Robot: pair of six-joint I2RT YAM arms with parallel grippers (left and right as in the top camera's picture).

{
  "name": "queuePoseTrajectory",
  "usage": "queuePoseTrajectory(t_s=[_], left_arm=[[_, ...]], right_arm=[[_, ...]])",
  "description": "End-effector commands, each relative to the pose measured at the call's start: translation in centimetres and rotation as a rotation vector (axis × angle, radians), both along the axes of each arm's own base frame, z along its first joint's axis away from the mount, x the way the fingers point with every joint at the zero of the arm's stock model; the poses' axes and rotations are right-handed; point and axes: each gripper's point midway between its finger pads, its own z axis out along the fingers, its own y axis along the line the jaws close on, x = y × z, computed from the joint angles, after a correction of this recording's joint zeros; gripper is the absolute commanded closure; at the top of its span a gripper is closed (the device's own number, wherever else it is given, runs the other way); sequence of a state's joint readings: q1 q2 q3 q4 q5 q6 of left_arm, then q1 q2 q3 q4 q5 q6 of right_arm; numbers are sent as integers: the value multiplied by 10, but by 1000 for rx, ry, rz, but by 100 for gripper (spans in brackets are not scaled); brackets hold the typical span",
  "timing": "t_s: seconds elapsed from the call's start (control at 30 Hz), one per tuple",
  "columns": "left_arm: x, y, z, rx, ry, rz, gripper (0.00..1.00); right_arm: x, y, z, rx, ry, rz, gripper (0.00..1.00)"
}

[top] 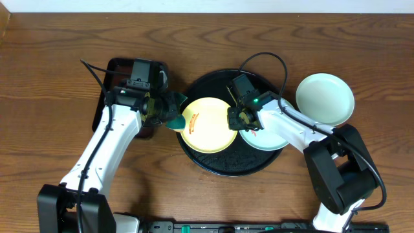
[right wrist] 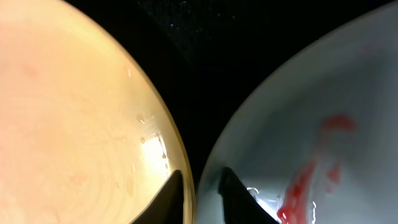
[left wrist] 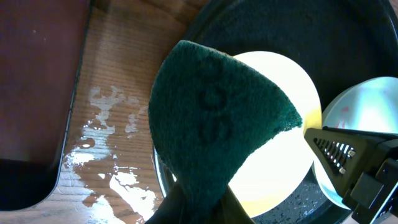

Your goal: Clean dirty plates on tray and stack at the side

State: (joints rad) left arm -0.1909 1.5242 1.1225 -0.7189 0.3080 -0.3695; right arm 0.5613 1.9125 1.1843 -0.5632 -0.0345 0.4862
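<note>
Round shallow yellow plate (top: 208,126), orange-smeared, lies flat, face up, no long axis, on glossy round black tray (top: 220,167). Right gripper (right wrist: 200,190) stands with jaws narrow astride the neighbouring pale blue plate's rim; grip uncertain. Left gripper (top: 163,111) pinches teal sponge (top: 175,116) beside it.

A wooden table (top: 52,39) carried a dark rectangular tray (top: 117,67) left of centre. Just right of that tray was a teal sponge (top: 175,113), folded to a blunt point. Pale patches (left wrist: 102,155) on the wood beside the tray were possibly spilled water.
</note>
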Motion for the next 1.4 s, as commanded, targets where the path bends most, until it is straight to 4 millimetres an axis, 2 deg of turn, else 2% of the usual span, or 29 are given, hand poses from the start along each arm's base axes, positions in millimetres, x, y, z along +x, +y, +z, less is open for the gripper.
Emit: queuePoseTrajectory(t_s=[0.0, 0.2, 0.4, 0.43, 0.5, 0.67, 0.73, 0.83, 0.97, 1.2, 1.37], left_arm=[[-4, -5, -2, 2, 9, -10, 92], [-5, -7, -2, 5, 8, -16, 93], [-5, -7, -2, 5, 8, -16, 93], [-5, -7, -2, 5, 8, -16, 93], [-5, -7, -2, 5, 8, -16, 92], [-5, -7, -2, 5, 8, -15, 92], [-5, -7, -2, 5, 8, -15, 93], [-5, -7, -2, 5, 8, -16, 93], [-5, -7, -2, 5, 8, -15, 92], [-4, -7, -2, 4, 7, -16, 92], [-7, -14, -2, 5, 7, -37, 93]], right_arm=[[2, 5, 4, -2, 4, 19, 66], [16, 12, 39, -23, -21, 97, 55], [28, 19, 51, -31, -87, 209, 54], [30, 19, 49, -40, -98, 224, 54], [37, 12, 40, -87, -110, 210, 60], [36, 13, 6, -114, -61, 246, 73], [35, 14, -3, -118, -45, 250, 75], [35, 16, -4, -114, -47, 254, 78], [35, 16, -4, -113, -48, 254, 99], [41, 21, -1, -99, -78, 252, 99], [47, 24, 1, -107, -118, 330, 99]])
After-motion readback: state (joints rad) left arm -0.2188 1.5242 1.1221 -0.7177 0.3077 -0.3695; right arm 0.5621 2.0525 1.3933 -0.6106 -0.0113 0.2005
